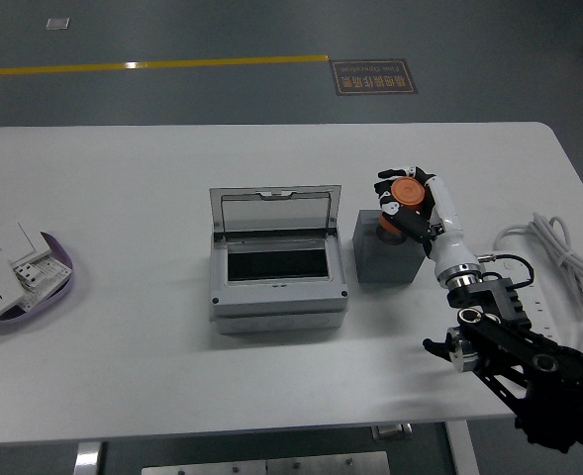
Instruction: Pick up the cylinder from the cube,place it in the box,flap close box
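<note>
The pick-up step is judged to be in hand: the orange cylinder (406, 192) is pinched by the fingers (388, 208) of the right hand (410, 203) just above the grey cube (388, 252). Carriage toward nine o'clock is called for, over the open box (277, 259) on the bench (133, 327).

At the left edge of the white surface (123, 327) lies a purple tray (61, 282) holding white switch plates (12, 259), one of them overhanging its near rim. A coiled white cable (563, 252) rests near the right edge. On the grey floor (222, 30) beyond run a yellow line (152, 65) and a dark floor sign (372, 76).
</note>
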Controlling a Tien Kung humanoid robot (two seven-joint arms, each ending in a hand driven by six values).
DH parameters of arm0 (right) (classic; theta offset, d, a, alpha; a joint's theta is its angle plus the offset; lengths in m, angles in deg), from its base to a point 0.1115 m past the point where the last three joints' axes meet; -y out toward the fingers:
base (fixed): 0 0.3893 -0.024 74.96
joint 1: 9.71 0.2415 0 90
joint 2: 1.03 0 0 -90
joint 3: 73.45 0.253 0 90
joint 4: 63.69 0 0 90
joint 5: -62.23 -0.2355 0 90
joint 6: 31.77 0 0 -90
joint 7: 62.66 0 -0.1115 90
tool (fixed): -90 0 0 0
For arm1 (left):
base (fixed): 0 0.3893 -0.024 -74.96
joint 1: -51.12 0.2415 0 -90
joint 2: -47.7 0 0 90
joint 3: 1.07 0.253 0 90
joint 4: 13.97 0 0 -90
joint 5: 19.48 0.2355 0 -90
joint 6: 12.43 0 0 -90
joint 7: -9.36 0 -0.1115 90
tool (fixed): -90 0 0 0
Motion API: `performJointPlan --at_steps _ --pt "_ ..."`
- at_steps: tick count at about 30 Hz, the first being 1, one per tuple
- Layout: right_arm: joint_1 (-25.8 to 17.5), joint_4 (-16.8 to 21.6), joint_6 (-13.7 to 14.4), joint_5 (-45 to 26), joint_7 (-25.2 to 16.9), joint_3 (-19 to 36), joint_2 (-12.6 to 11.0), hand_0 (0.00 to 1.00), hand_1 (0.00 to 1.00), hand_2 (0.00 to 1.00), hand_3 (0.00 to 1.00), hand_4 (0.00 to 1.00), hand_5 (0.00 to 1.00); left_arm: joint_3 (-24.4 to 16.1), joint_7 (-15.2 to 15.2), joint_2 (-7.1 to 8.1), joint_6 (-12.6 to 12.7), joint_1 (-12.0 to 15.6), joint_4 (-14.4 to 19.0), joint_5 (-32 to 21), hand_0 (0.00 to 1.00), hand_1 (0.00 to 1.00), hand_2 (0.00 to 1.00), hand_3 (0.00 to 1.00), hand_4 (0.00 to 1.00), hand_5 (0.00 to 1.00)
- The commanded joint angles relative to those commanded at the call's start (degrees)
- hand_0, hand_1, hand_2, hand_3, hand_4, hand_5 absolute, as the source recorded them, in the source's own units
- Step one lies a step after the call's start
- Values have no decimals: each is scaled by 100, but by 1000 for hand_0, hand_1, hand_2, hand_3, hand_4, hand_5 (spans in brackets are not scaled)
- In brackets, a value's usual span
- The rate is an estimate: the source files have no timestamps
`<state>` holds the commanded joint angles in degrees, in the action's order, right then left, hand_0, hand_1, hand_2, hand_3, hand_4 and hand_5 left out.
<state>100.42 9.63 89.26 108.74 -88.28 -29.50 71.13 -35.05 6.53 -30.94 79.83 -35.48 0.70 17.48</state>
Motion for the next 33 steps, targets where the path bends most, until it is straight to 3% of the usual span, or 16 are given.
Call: performJointPlan --at_steps 4,5,7,10,11,15,16,17,26,33 --pt "-67 515 245 438 180 26 -111 490 476 412 349 2 2 20 -1 -6 5 6 -7 -22 595 618 611 637 693 218" --pt "-69 663 305 607 293 7 -130 354 393 377 273 13 2 25 -2 -7 5 6 -7 -25 595 618 611 637 693 220" --pt "-50 983 348 1030 580 -57 -149 354 393 377 273 13 2 32 -4 -10 6 5 -8 -31 595 618 611 637 693 220" --pt "52 1428 202 1666 1083 -214 -126 354 393 377 273 13 2 42 -6 -12 6 1 -8 -38 595 618 611 637 693 220" --pt "104 1573 146 1906 1274 -282 -108 106 233 321 229 2 2 47 -7 -12 6 0 -7 -40 595 618 612 638 693 220" --pt "428 1963 -210 2794 2058 -625 6 106 233 321 229 2 2 77 -11 -13 6 1 -9 -57 595 618 612 638 693 220" --pt "523 1971 -324 3001 2259 -706 41 106 233 321 229 2 2 85 -12 -13 6 1 -9 -63 595 618 612 638 693 220" --pt "629 1963 -468 3241 2499 -790 80 25 183 305 220 2 2 95 -12 -12 6 2 -9 -68 595 618 612 638 694 222" --pt "1288 1591 -1696 5251 4390 -1333 400 2 171 306 220 2 2 161 -17 -6 6 -11 -18 -115 595 619 612 638 696 227" --pt "1488 1256 -2335 6317 5370 -1642 510 26 201 348 259 2 2 164 -23 -1 9 9 -23 -100 595 620 612 638 698 231"
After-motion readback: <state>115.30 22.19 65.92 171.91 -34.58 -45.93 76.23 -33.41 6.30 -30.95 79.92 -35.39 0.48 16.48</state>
